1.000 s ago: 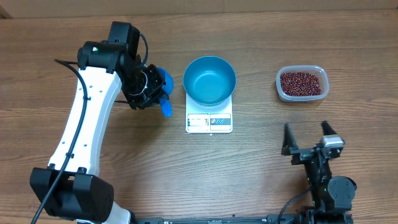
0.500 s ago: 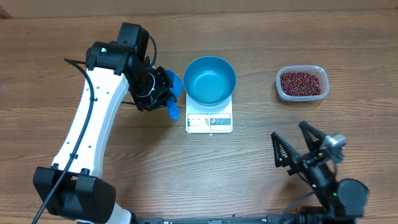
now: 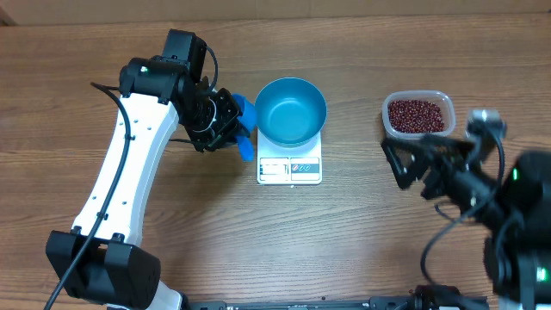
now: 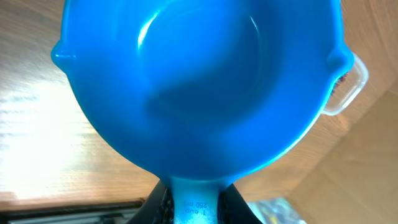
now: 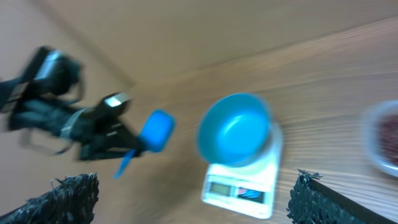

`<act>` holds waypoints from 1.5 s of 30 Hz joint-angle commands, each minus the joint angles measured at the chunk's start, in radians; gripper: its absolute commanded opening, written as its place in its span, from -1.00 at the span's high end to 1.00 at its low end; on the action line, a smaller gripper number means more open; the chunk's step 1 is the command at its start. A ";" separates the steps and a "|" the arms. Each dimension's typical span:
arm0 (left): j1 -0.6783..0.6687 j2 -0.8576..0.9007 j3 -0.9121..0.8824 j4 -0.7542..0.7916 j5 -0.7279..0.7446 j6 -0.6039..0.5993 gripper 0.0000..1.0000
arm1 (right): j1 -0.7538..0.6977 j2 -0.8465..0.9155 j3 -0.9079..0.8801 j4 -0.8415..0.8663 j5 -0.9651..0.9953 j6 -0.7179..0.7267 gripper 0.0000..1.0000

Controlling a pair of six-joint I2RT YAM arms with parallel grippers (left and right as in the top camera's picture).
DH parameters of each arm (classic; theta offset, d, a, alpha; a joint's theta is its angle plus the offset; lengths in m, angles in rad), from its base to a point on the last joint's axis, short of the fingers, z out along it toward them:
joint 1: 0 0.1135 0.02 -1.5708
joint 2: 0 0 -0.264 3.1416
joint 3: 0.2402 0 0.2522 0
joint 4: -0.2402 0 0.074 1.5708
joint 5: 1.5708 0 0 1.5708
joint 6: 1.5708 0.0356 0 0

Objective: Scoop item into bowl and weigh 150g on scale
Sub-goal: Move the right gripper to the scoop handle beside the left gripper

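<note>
Wood tabletop. Blue bowl sits on white scale, centre. Clear tub, well apart to their right, holds the beans. Left gripper jaws narrow, clamped on blue scoop handle, just beside bowl's left rim. Right gripper jaws wide, holding nothing, near tub.

The bowl is sitting on the scale near the middle of the table. The scoop is hanging just left of the bowl, in the left gripper. The tub is lying well right of the scale, with the beans in it.
</note>
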 commanded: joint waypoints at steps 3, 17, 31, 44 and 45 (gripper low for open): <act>-0.013 0.004 0.009 0.042 0.167 -0.103 0.92 | -0.004 0.177 0.044 0.077 -0.503 -0.021 -1.00; -0.122 0.005 0.009 0.163 0.092 -0.335 0.91 | 0.340 0.369 0.044 0.039 -0.006 0.285 -0.34; -0.188 0.005 0.009 0.170 0.026 -0.454 0.91 | 0.665 0.381 0.044 0.219 0.446 0.586 0.03; -0.200 0.005 0.009 0.197 0.016 -0.472 0.89 | 0.713 0.468 0.044 0.257 0.542 0.668 0.32; -0.199 0.005 0.009 0.199 0.016 -0.472 0.90 | 0.713 0.473 0.044 0.263 0.542 0.674 0.37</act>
